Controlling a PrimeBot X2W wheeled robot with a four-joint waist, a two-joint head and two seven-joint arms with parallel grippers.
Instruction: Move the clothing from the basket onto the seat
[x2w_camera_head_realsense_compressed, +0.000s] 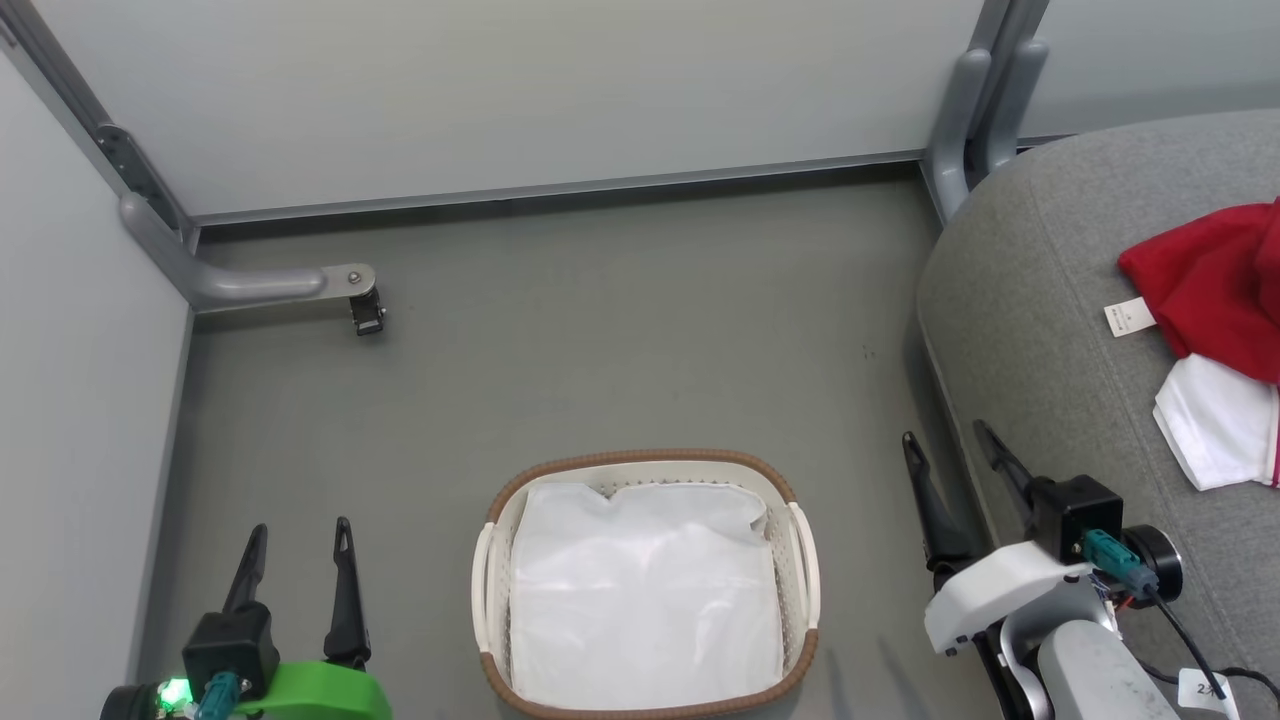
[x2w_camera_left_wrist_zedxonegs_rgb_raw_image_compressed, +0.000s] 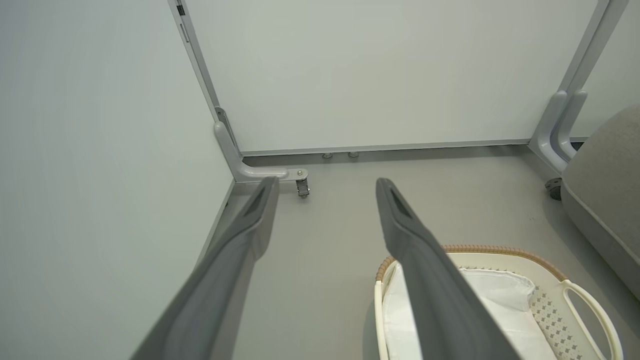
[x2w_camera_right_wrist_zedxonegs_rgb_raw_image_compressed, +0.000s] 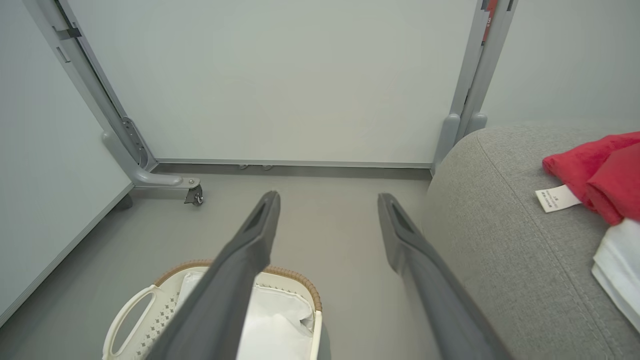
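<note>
Grey floor (x2w_camera_head_realsense_compressed: 600, 330), matte, few small dark specks. Pale grey back panel (x2w_camera_head_realsense_compressed: 500, 90) w/ metal rail (x2w_camera_head_realsense_compressed: 560, 187) along its bottom edge. Left side panel (x2w_camera_head_realsense_compressed: 70, 400) meets it at the corner. Grey L-shaped support foot (x2w_camera_head_realsense_compressed: 270, 284) sticks out from that corner over the floor, small black caster (x2w_camera_head_realsense_compressed: 367, 312) at its end. 2nd grey upright bracket (x2w_camera_head_realsense_compressed: 965, 120) at rt end of back panel, another pale panel (x2w_camera_head_realsense_compressed: 1150, 60) beyond it. White liner sheet (x2w_camera_head_realsense_compressed: 645, 595), wrinkled, lying fairly flat. Red sticker (x2w_camera_right_wrist_zedxonegs_rgb_raw_image_compressed: 490, 20) high on rt post.
</note>
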